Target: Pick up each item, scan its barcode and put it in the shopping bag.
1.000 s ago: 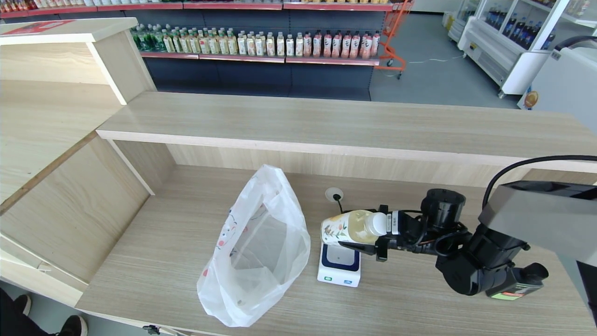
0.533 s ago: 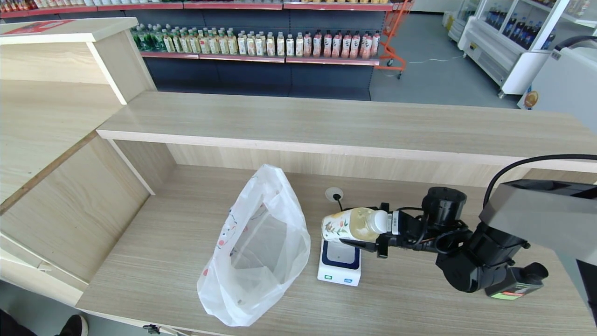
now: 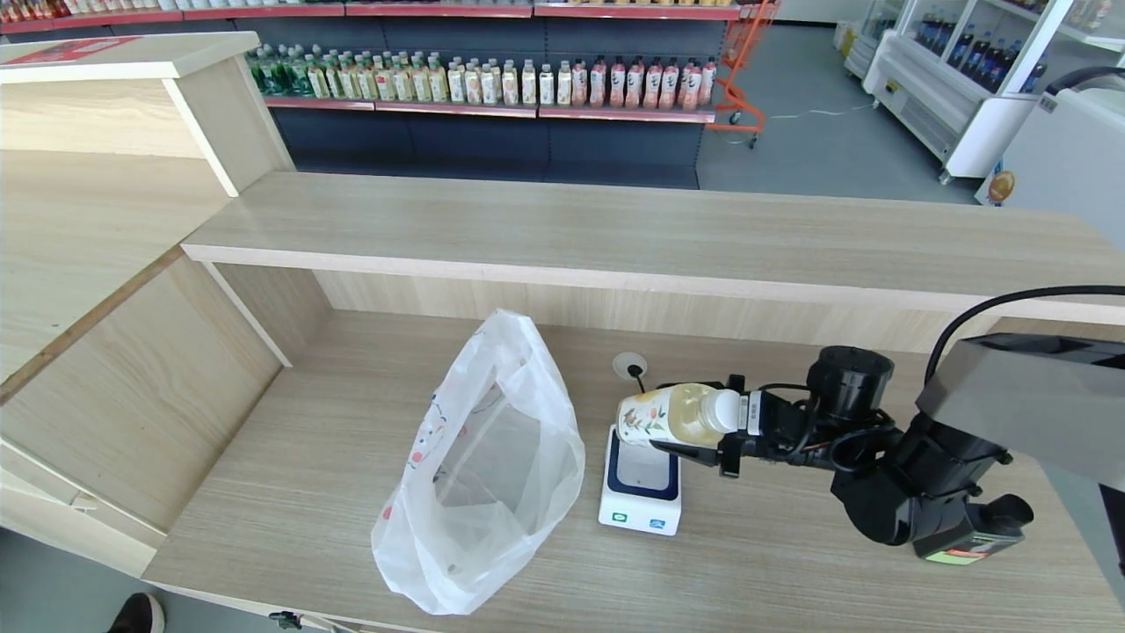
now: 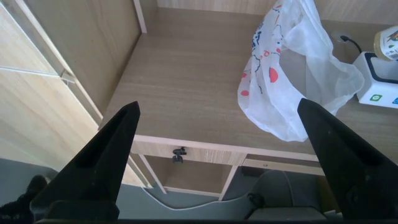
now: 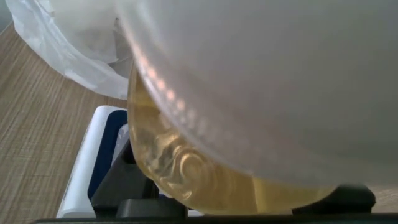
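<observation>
Here the bottle (image 3: pixel 672 415) hangs over the scanner's (image 3: pixel 642 492) far edge.

R claw (image 3: pixel 675 422) + bottle (image 3: pixel 655 415) | shifted up/back-right | scanner (image 3: pixel 641 497) more exposed

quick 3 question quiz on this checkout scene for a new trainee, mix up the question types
1. Fill in the blank: the shopping bag stands on the robot's ___ side of the scanner.
2. True or false: the left gripper is open and holds nothing.
3. Multiple choice: the right gripper holds the bottle
A) inside the shopping bag
B) above the scanner
C) beside the left gripper

Key: 1 left; 2 true; 3 B
</observation>
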